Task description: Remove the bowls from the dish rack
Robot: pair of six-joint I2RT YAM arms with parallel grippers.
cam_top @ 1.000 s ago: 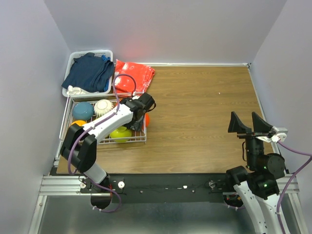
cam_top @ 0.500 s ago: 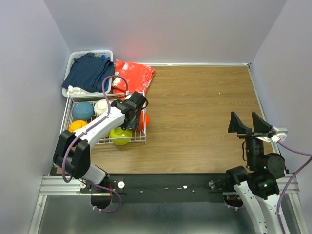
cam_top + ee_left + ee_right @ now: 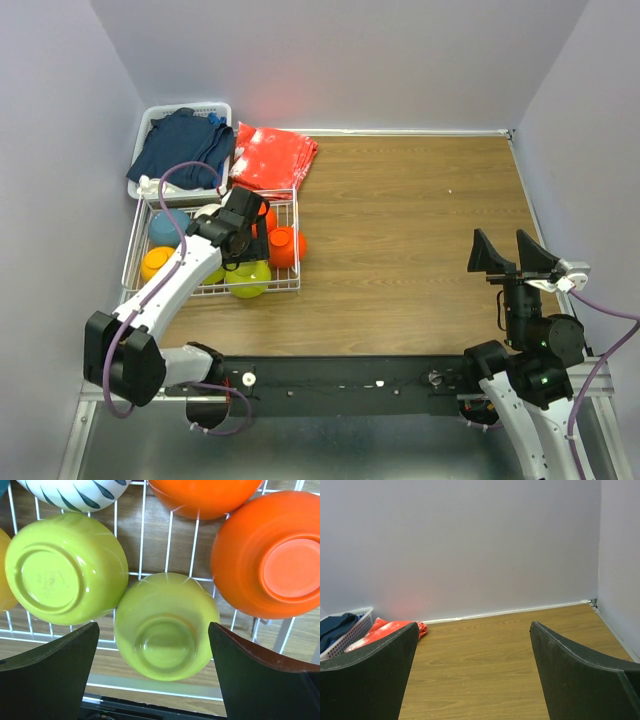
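My left fingers [image 3: 45,680] are hanging wide over a lime green bowl [image 3: 165,627]; only the wrist view is showing its upturned base. Right fingers [image 3: 365,680] are gaping, empty.

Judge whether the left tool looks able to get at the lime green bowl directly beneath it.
Probably yes: the open left tool hangs centred over that lime green bowl, nothing between, though neighbouring bowls crowd both sides.

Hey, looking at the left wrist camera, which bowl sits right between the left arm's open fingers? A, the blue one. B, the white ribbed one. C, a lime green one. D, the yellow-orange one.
C: the left wrist view shows a lime green bowl centred in the gap between the left fingers, which stand wide apart on either side of it.
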